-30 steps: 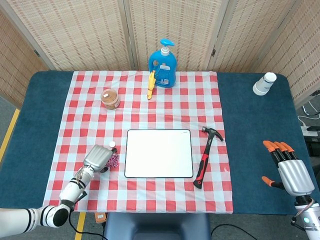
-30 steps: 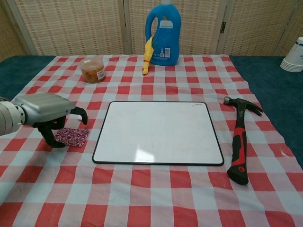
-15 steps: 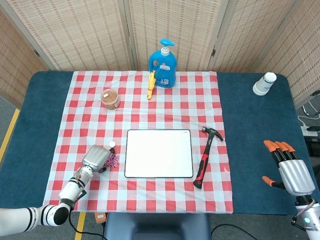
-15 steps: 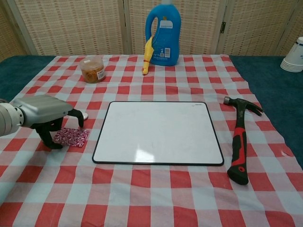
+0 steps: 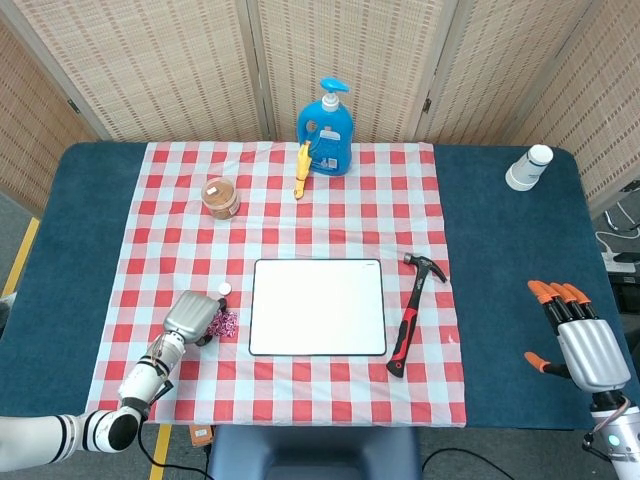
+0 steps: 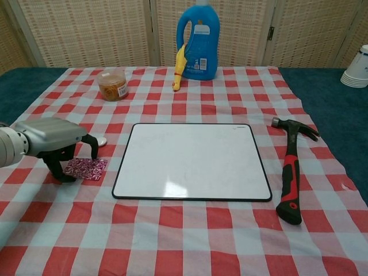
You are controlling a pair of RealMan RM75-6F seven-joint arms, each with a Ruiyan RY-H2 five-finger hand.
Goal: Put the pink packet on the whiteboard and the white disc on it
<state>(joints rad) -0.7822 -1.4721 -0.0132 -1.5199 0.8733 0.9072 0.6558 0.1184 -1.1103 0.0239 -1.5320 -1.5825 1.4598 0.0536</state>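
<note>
The pink patterned packet point(image 6: 86, 168) point(image 5: 228, 323) lies flat on the checked cloth, just left of the whiteboard point(image 6: 192, 161) point(image 5: 318, 306). The small white disc point(image 6: 101, 141) point(image 5: 224, 289) sits on the cloth just beyond the packet, near the board's far left corner. My left hand point(image 6: 53, 140) point(image 5: 195, 317) arches over the packet's left part. Its dark fingertips come down at the packet's edges, and the packet is not lifted. My right hand point(image 5: 580, 340) hovers far right over the blue cloth, fingers spread and empty. The whiteboard is bare.
A red-and-black hammer point(image 6: 290, 169) lies right of the board. A blue detergent bottle point(image 6: 199, 40), a yellow toy point(image 6: 180, 68) and a brown jar point(image 6: 112, 84) stand at the back. White stacked cups point(image 5: 529, 167) stand at the far right corner.
My left hand has drawn back a little to the left, uncovering more of the white disc. The packet and the right hand have stayed where they were.
</note>
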